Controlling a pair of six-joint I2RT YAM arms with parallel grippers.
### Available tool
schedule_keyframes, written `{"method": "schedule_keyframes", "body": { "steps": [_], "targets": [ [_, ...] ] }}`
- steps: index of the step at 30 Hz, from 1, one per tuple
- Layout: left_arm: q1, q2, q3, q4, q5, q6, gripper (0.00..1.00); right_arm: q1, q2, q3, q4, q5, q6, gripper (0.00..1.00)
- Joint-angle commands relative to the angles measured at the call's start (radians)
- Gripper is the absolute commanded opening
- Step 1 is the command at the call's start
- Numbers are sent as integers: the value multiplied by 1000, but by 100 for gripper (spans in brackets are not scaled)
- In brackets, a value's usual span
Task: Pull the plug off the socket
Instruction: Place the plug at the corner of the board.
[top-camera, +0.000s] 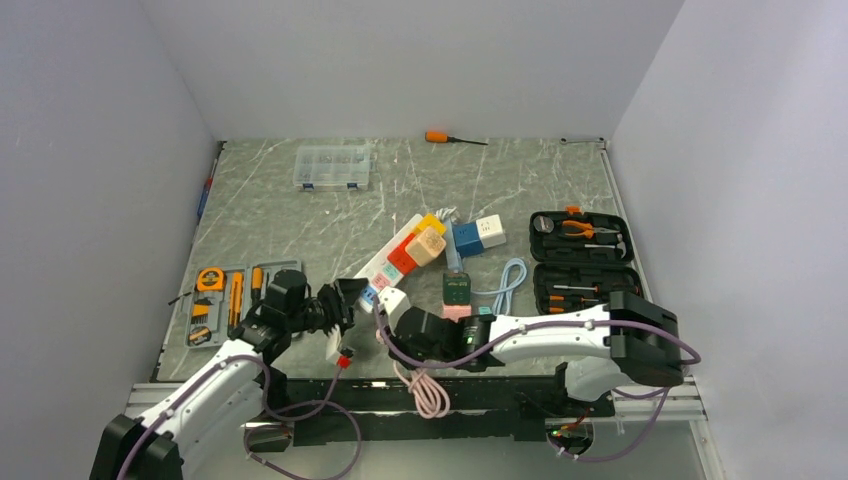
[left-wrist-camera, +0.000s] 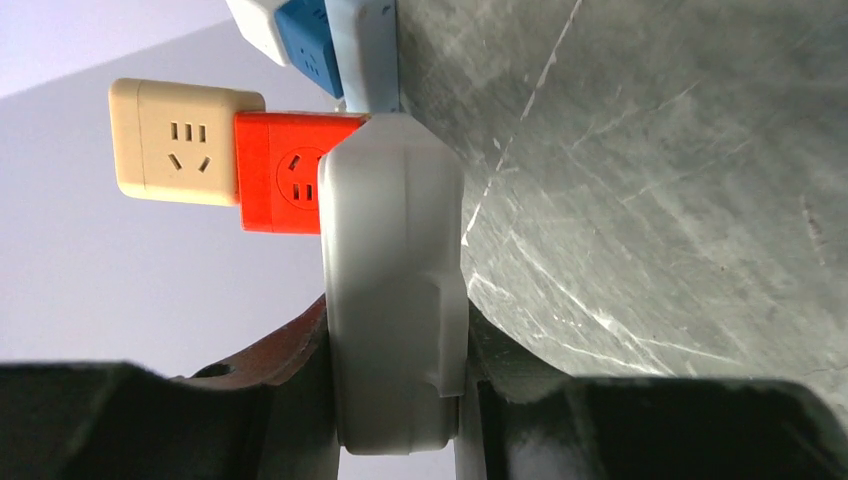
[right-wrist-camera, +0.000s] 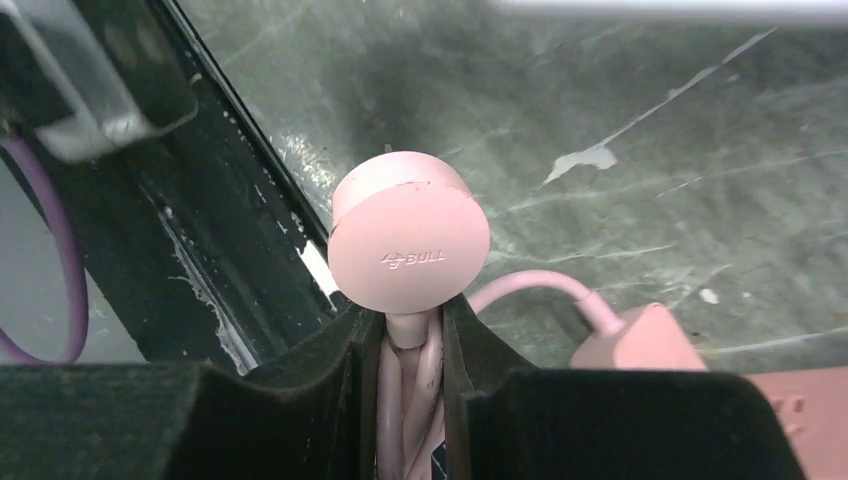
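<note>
- Right wrist view: my right gripper (right-wrist-camera: 410, 322) is clamped on the neck of the pink plug (right-wrist-camera: 410, 235), just under its round disc. The pink cable (right-wrist-camera: 530, 285) runs down between the fingers.
- The disc faces the camera over the table (right-wrist-camera: 650, 130), close to the near edge. Its prongs are hidden, so I cannot tell whether they are clear of the socket.
- Left wrist view: my left gripper (left-wrist-camera: 400, 400) is closed on the end of the white power strip (left-wrist-camera: 392, 290). A red cube (left-wrist-camera: 275, 185) and a beige cube (left-wrist-camera: 170, 150) stick out of the strip toward 9 o'clock.
- Risk, as I judge it: I hold the neck and cord rather than the plug body. A hard pull could slide the fingers down the cable and strain the cord instead of moving the plug.
- Risk: a pull off the prongs' axis could jam the plug.
- Risk: if the left grip slips, the strip may lift or swing and drag the cubes along.
- Pose, from the top external view: the left arm comes in from 7 o'clock, wrist bent, fingers pointing toward 3 o'clock at the strip's near end.
- The right arm lies low from 3 o'clock, forearm stretched toward 9 o'clock. The two grippers sit just beside each other.
</note>
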Motion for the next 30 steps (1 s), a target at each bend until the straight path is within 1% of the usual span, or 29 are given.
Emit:
{"method": "schedule_keyframes", "body": {
  "steps": [1,2,5,6,7,10,13,16,17,18,20,21,25,30],
  "targets": [
    [87,89,-10,105,-88,548,0,35,41,-9,130,94,85,0],
    [104,99,-10,103,-81,564,0,34,48,-15,136,96,94,10],
    [118,102,-19,85,-86,578,0,36,50,-29,142,109,120,53],
    [118,99,-27,83,-91,579,1,36,44,-34,139,119,129,66],
    [118,97,-33,85,-94,576,4,36,34,-39,136,127,137,71],
    [119,95,-43,67,-128,556,15,36,-13,-61,127,151,156,74],
    [126,117,-41,75,-159,538,25,37,-81,-78,100,174,189,75],
    [133,137,-36,90,-169,535,40,37,-167,-100,35,202,243,75],
    [134,139,-32,87,-171,536,48,37,-201,-112,19,210,269,75],
    [135,139,-27,79,-173,537,61,37,-242,-125,-1,216,291,75],
    [134,131,-18,59,-178,538,94,36,-321,-146,-60,236,364,76],
    [135,123,-12,42,-177,531,99,36,-364,-156,-99,252,407,76],
    [135,76,24,-27,-171,461,99,36,-505,-194,-298,321,618,75],
    [134,0,109,-174,-179,288,99,36,-606,-231,-529,340,891,73]
  ]
}}
